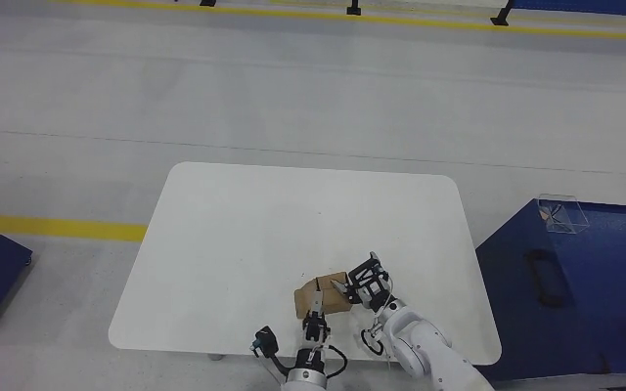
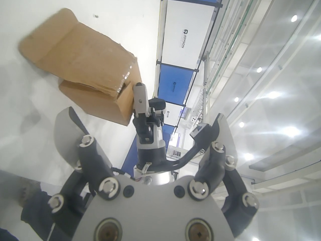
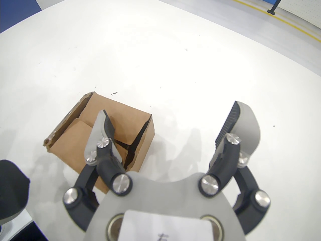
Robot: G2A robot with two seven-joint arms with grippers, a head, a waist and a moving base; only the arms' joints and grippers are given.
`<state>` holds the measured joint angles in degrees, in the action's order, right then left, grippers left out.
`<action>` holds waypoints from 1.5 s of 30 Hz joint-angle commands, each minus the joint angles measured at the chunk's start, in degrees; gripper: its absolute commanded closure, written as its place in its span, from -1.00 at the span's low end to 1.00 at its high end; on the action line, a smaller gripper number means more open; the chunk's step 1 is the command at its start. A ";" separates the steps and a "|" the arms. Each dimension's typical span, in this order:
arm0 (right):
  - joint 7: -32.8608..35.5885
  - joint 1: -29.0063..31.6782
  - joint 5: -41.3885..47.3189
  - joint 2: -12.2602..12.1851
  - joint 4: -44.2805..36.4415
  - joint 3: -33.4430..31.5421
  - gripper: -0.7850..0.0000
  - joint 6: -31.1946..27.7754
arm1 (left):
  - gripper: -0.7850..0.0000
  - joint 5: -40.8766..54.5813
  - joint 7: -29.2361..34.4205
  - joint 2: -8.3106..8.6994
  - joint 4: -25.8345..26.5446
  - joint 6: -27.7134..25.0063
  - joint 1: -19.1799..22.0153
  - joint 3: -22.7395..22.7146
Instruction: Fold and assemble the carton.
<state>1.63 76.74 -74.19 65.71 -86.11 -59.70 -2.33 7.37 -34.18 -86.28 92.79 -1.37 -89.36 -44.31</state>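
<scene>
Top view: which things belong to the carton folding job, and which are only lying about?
Job: carton; left gripper and right gripper, both open; table.
Lying about: blue cabinet; clear box on it; yellow floor line.

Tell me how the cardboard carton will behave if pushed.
The carton looks small and thin-walled, so probably light and apt to slide on the smooth table. Its flaps gape at the seams, so they would likely flex under a push.
</scene>
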 commanded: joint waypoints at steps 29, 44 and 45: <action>1.44 1.94 -3.52 0.79 -2.02 -1.08 -1.00 -1.48 | -1.00 1.28 -9.14 -4.41 -14.40 -14.44 5.06 -2.74; 1.36 2.45 -3.92 1.30 -2.26 -1.71 -1.00 -2.06 | -1.00 -11.58 -15.03 -5.44 -14.59 -25.69 4.17 -4.53; 1.31 2.56 -3.89 1.31 -2.31 -1.84 -1.00 -2.06 | -1.00 -12.03 -14.70 -5.46 -14.64 -26.10 4.09 -4.68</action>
<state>3.01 79.17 -78.15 67.01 -88.36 -61.40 -4.38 -4.10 -49.25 -91.71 78.13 -26.79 -85.16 -48.86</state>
